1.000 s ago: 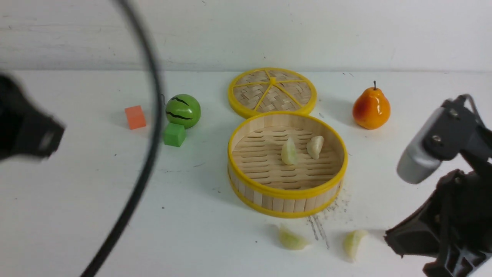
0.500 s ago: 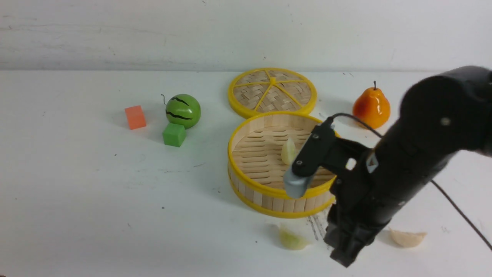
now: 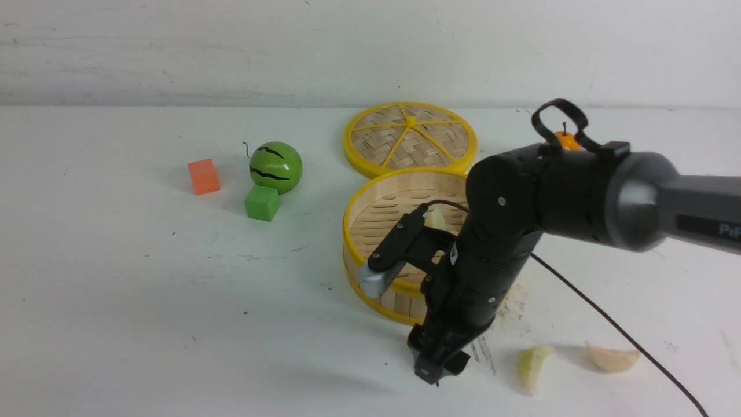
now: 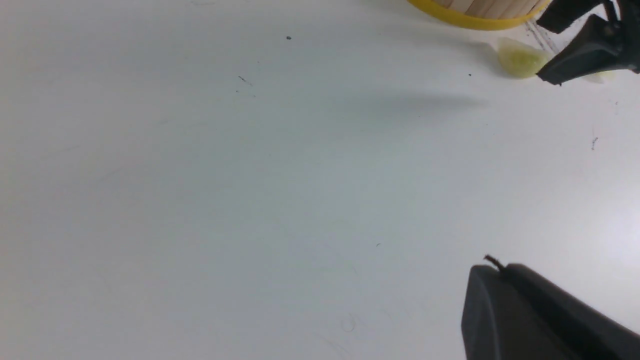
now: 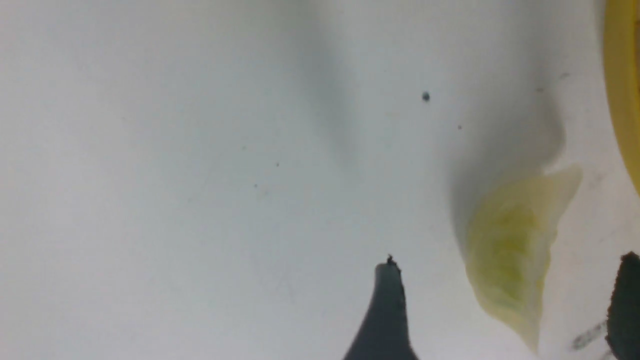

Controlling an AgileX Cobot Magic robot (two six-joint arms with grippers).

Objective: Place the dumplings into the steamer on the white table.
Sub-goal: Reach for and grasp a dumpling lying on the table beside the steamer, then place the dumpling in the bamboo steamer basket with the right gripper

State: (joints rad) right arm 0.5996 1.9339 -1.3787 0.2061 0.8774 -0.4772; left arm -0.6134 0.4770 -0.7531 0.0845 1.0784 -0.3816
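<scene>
R pincer (image 5: pixel 507 262) spread wide, green dumpling (image 5: pixel 510 240) btwn tips on table (image 5: pixel 200 150), untouched; L pincer (image 4: pixel 530 315) pressed together.

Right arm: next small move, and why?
Likely close the right gripper, easing down first if needed: its open jaws straddle the glossy pale green crescent dumpling, untouched, on the white table beside the yellow-rimmed round bamboo steamer. Its height above the dumpling is hard to judge.

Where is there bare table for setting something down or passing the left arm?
Widest free patch: white table left of the steamer, in front of the green cube. Crowded: steamer's front, with the right gripper, its cable and loose dumplings.
</scene>
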